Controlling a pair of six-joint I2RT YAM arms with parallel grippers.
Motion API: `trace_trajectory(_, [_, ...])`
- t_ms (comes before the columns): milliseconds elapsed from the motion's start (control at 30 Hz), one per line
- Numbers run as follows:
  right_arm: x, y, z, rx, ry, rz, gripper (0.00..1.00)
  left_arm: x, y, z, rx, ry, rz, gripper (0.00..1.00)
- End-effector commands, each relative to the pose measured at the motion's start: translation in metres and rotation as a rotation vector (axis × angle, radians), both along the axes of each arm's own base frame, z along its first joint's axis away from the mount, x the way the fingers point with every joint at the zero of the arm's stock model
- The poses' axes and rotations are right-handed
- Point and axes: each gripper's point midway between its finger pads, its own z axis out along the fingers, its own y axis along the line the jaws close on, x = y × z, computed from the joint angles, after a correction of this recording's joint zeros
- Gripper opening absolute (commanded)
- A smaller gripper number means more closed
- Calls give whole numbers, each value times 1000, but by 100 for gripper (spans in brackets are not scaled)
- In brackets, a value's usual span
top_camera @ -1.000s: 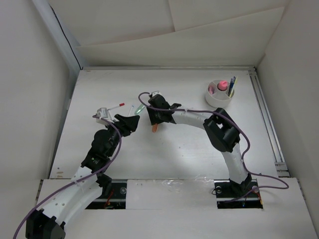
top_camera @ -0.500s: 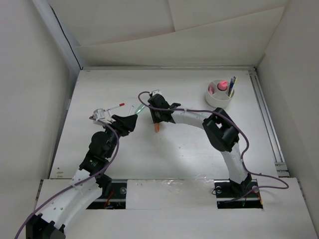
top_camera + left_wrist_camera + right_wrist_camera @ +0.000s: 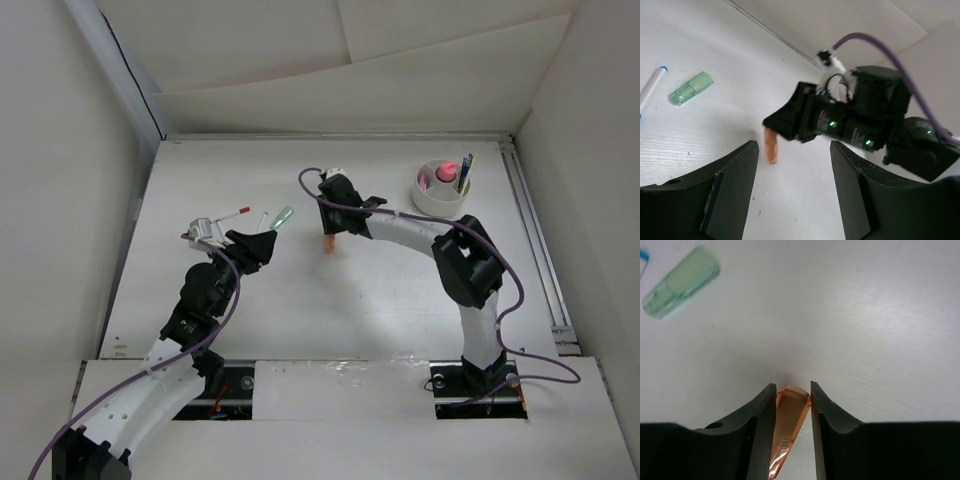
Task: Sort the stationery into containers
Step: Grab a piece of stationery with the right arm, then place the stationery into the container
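My right gripper [image 3: 331, 232] is shut on a translucent orange marker [image 3: 790, 412] and holds it point down above the table; the marker also shows in the top view [image 3: 329, 243] and the left wrist view [image 3: 771, 146]. A green marker [image 3: 281, 216] lies on the table to its left, also in the right wrist view [image 3: 681, 281] and the left wrist view [image 3: 691, 88]. A thin white pen with a red tip [image 3: 232, 213] lies by my left gripper [image 3: 262, 245], which is open and empty. The round white cup [image 3: 441, 187] at the back right holds a pink-capped item and dark pens.
White walls enclose the table. A metal rail [image 3: 530, 230] runs along the right edge. A white pen with a blue tip [image 3: 651, 89] lies at the left edge of the left wrist view.
My right gripper has moved right and slightly back with the orange marker, away from the green marker. My left gripper has barely shifted.
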Motion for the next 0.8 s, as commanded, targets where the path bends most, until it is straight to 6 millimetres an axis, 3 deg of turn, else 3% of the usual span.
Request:
trace_trajectory(0, [38,-27,73,100,-149,-73,13,1,-2,6,-14,-23,-6,56])
trace_trajectory(33, [53,-50,80,81,-176,-125,13,1,-3,9,-19,-32,-17,56])
trace_trajectory(133, [80,-93,119,63,-273,-232,13,1,-6,9,-28,-29,-28,56])
trace_trajectory(167, [95,-121,132,55,-302,-305,13,2,-6,6,-24,-21,-28,56])
trace_trajectory(233, [109,-153,151,15,-363,-383,13,2,-6,6,-24,-21,-28,56])
trace_trajectory(267, [119,-180,159,-1,-386,-454,13,2,-6,6,-24,-21,-28,56])
trace_trajectory(333, [138,-214,187,-36,-464,-538,13,3,-7,4,-20,-13,-28,56])
trace_trajectory(367, [139,-218,182,-62,-461,-546,13,3,-7,4,-20,-13,-28,56])
trace_trajectory(400, [146,-236,186,-85,-475,-588,13,3,-7,4,-20,-13,-28,56])
trace_trajectory(500, [163,-266,190,-160,-498,-652,15,2,-8,4,-20,-12,-37,56])
trace_trajectory(533, [170,-267,199,-162,-522,-661,15,2,-8,4,-20,-12,-37,56])
trace_trajectory(600, [176,-280,182,-247,-483,-682,15,2,-8,6,-24,-21,-37,56])
trace_trajectory(767, [181,-292,179,-345,-500,-706,15,3,-9,3,-20,-12,-37,56])
